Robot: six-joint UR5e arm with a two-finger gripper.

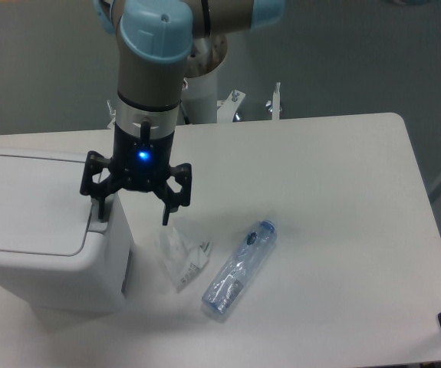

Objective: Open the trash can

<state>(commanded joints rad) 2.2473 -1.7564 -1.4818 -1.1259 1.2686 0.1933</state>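
Note:
The trash can [40,230] is a big white boxy bin at the left edge of the table, its flat lid down. Along its right side runs a grey push bar [97,224]. My gripper [133,215] hangs at a tilt over the bin's right edge, open. The left fingertip [100,214] rests on or just above the push bar. The right fingertip [166,218] hangs in the air beside the bin, above the table.
A crumpled clear plastic wrapper [182,253] lies just right of the bin. A clear plastic bottle [240,268] with a blue cap lies on its side beyond it. The white table [335,199] extends to the right. The robot's base [205,92] stands behind the table.

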